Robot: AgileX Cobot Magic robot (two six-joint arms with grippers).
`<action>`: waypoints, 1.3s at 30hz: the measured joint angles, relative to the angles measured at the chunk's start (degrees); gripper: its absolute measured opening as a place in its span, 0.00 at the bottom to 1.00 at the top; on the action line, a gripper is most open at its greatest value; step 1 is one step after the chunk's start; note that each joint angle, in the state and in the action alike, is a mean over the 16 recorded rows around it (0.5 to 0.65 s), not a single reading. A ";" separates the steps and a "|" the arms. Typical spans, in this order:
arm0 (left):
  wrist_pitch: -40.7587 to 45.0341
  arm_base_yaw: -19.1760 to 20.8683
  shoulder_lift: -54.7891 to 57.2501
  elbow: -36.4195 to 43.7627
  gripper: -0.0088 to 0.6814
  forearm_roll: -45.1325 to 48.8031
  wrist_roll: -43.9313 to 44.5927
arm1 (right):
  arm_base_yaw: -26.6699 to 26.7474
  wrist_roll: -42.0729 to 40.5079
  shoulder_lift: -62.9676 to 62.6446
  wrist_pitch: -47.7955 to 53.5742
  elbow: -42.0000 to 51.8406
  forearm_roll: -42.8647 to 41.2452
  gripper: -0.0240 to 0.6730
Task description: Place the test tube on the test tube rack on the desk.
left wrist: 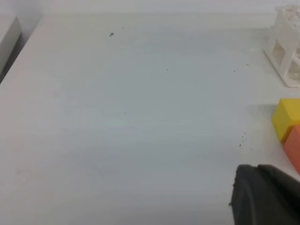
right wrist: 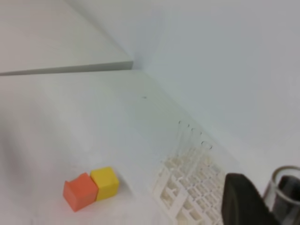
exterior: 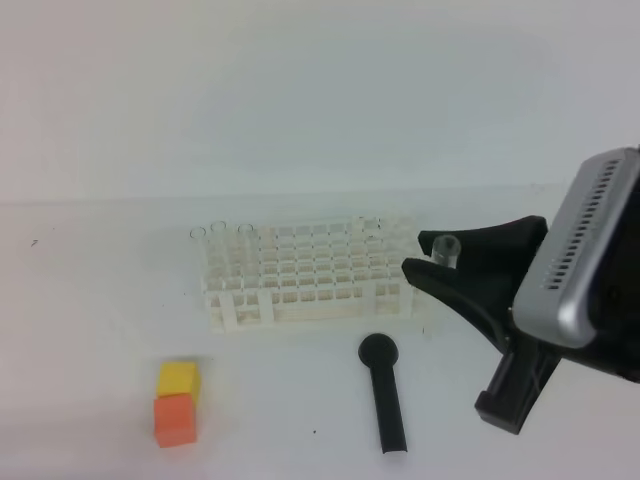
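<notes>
The white test tube rack point(exterior: 300, 275) stands mid-desk, with three clear tubes standing in its back-left holes. My right gripper point(exterior: 428, 256) is just right of the rack's right end, a little above the desk point(exterior: 100, 330). It is shut on the test tube point(exterior: 446, 249), whose open rim shows between the black fingers. In the right wrist view the tube's rim point(right wrist: 287, 182) sits beside a black finger point(right wrist: 241, 202), with the rack point(right wrist: 185, 194) below. Of my left gripper only a black part point(left wrist: 262, 197) shows in the left wrist view, low over the desk.
A black round-headed stick point(exterior: 385, 390) lies in front of the rack's right half. A yellow cube point(exterior: 178, 379) and an orange cube point(exterior: 174, 420) touch at the front left. The left wrist view shows them point(left wrist: 286, 117) near the rack's corner point(left wrist: 285, 47).
</notes>
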 joint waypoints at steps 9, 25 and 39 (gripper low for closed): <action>0.06 0.00 0.00 0.00 0.01 0.01 0.00 | 0.00 1.97 3.11 0.33 0.00 -0.82 0.21; 0.08 0.00 0.00 0.00 0.01 0.01 0.07 | 0.00 23.91 3.81 -10.86 -0.24 -20.49 0.21; 0.08 0.00 0.00 0.00 0.01 0.01 0.13 | 0.04 68.10 9.02 -33.67 -0.19 -63.89 0.21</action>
